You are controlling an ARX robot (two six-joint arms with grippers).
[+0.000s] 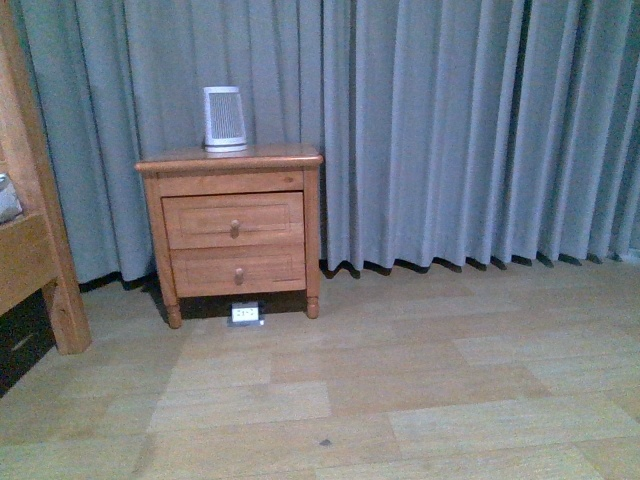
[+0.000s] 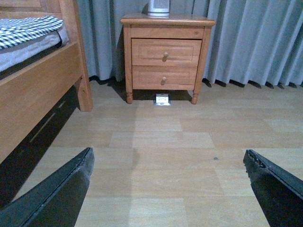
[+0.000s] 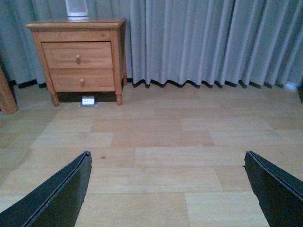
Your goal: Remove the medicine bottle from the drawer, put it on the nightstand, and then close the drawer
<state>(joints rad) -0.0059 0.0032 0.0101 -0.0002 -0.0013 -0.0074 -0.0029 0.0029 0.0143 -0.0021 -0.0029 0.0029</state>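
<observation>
Drawer shut in nightstand. Only the wrist views catch left gripper and right gripper: jaws released, wide. Checkered bedding shows left-wrist mostly.

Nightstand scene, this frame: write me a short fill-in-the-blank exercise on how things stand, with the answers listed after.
1. The taller drawer of the nightstand is fully ____.
2. The white slatted device stands on the nightstand's ____.
3. The left gripper and the right gripper are both ____, holding nothing.

Missing words: closed; top; open.
</observation>
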